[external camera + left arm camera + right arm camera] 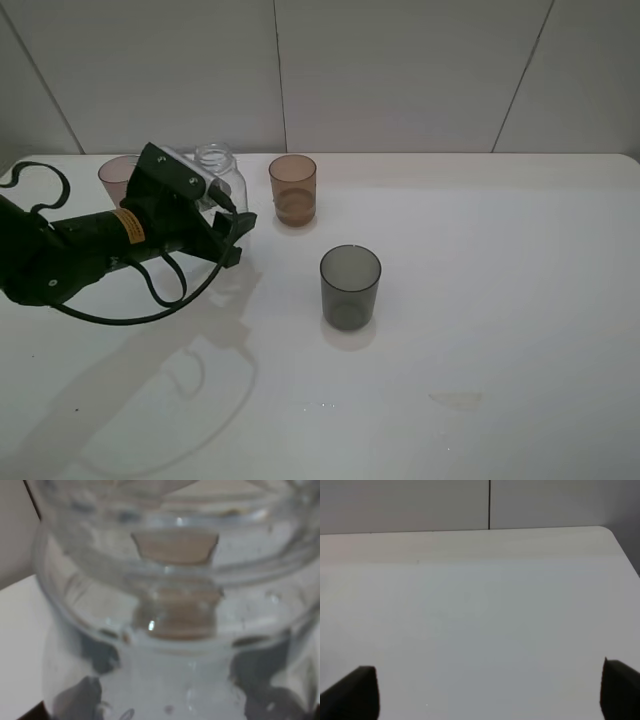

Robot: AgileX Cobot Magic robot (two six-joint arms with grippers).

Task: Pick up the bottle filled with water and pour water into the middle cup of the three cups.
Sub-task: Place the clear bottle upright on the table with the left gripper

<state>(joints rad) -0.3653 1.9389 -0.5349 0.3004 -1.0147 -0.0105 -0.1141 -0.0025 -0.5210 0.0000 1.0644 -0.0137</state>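
The left gripper (232, 232) was clamped on the small clear plastic bottle with a wide threaded neck and no cap (222, 172); in the left wrist view the bottle's rounded shoulder (170, 605) filled nearly the whole picture, blurred, with dark finger shapes showing through the plastic on either side. The bottle was held upright just above the left part of the white table (500, 300), just beside the pinkish-brown translucent tumbler (117, 177) — that cup was partly hidden behind the black arm; whether the two touched could not be told.

The amber-orange translucent tumbler (293, 189) stood near the bottle, toward the middle of the table, apart from it; its brownish shape also showed, distorted, through the bottle in the left wrist view (176, 547). The dark grey smoky tumbler (350, 287) stood nearer the camera and further right, well apart from the other two cups; all three were upright.

The right gripper (490, 690) stood open — its two dark fingertips (360, 690) sat wide apart at the picture's edges with nothing but bare table between them; it did not show in the high view.
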